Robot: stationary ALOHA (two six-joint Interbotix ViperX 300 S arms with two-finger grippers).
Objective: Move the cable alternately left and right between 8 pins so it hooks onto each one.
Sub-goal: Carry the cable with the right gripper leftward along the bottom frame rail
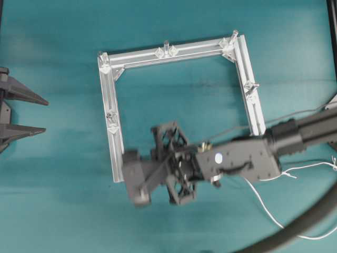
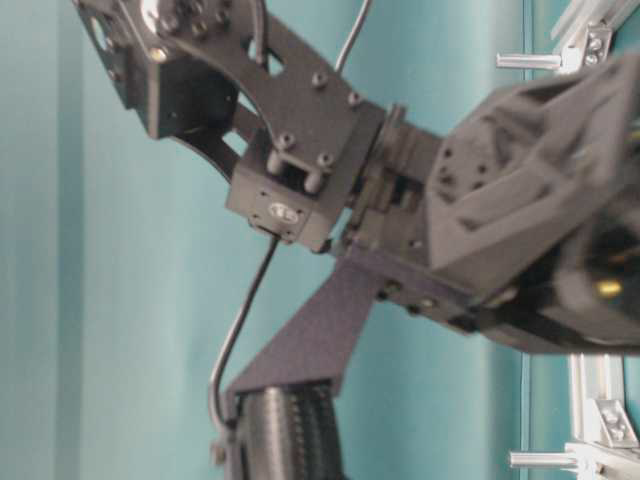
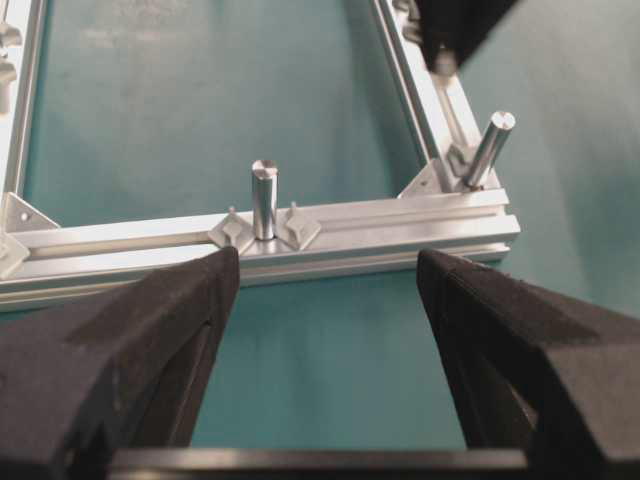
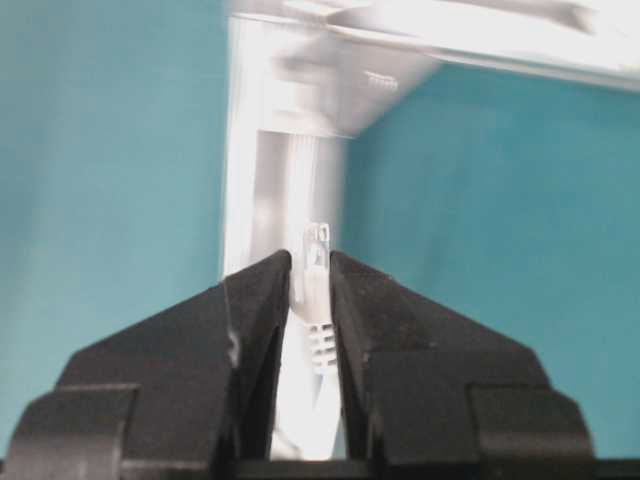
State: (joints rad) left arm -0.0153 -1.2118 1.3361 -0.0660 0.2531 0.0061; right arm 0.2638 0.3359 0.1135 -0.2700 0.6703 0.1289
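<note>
The cable's plug [image 4: 316, 262] sits pinched between the right fingers [image 4: 262, 300] — tip protruding.

Teal table surface [image 1: 63, 211] w/ thick dark curved hose [image 1: 295, 229] at bottom-right corner, overhead view.

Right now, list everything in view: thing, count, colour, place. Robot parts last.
frame: one, silver aluminium, square, mid-table.
pins: six visible, silvery, upright along the frame's rails; others may be hidden by the arm.
cable: one, white, trailing right of the frame; plug pinched in the right claw.
hose: one, dark, bottom right corner.
table: teal surface.
left claw: black, open, left edge.
right claw: black, shut on the plug, over the frame's lower left.
</note>
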